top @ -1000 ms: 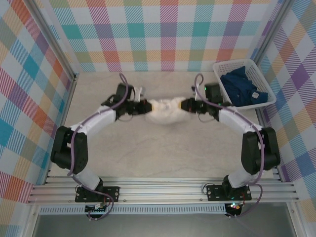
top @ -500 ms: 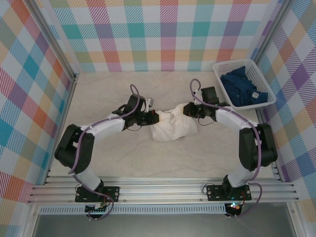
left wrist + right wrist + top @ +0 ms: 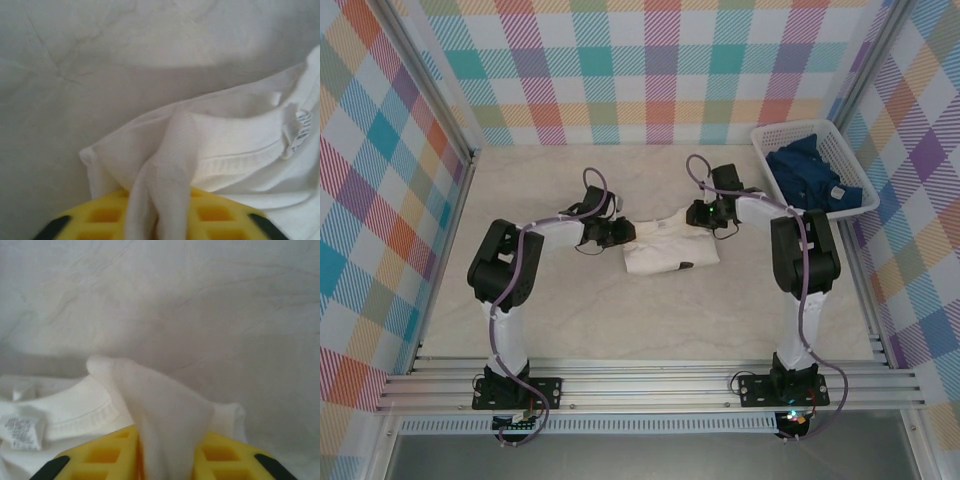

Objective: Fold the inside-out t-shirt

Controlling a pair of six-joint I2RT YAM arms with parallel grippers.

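Observation:
The inside-out t-shirt (image 3: 670, 250) lies as a flat white rectangle in the middle of the table, a small dark tag (image 3: 687, 265) near its front edge. My left gripper (image 3: 628, 233) sits at its back left corner, my right gripper (image 3: 692, 215) at its back right corner. In the left wrist view a raised fold of the t-shirt (image 3: 170, 150) runs between the yellow fingers (image 3: 220, 215) of my left gripper (image 3: 157, 222). In the right wrist view a peak of the t-shirt (image 3: 165, 410) stands between the fingers (image 3: 100, 455) of my right gripper (image 3: 167, 462). A white label (image 3: 22, 431) shows by the collar.
A white basket (image 3: 790, 126) holding a dark blue garment (image 3: 815, 180) stands at the back right, close to the right arm. Bare table (image 3: 650, 320) stretches in front of the shirt. Checked walls close in the back and both sides.
Both grippers carried the shirt from a bunched hanging bundle down to the table. It now lies spread flat on the table, and both arms reach lower.

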